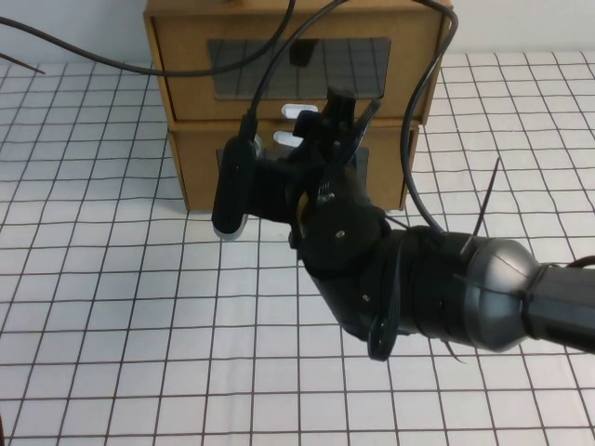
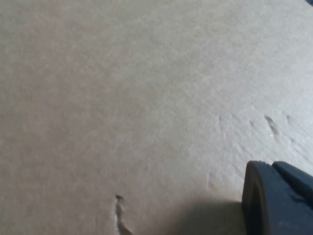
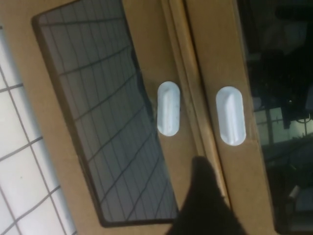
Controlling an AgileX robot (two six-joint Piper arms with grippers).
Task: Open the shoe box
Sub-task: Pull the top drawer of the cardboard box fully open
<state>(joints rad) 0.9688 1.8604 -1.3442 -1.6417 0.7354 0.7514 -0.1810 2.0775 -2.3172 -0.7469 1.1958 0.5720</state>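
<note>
The cardboard shoe box (image 1: 186,56) sits at the far end of the gridded table (image 1: 93,279). It's two stacked drawers, both looking pushed in, each with a dark window (image 1: 251,70) and a little white handle (image 1: 299,111). The right claw (image 1: 337,111) is right in front of the box, up by the handles, but honestly can't tell if it's spread or pinched. The left claw (image 2: 279,200) is really close to plain cardboard, and same deal, can't tell its state.

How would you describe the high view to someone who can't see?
The right hand sits at two white handles on the front of a two-drawer cardboard shoe box, standing on a white gridded table. Its left hand is outside this view.
</note>
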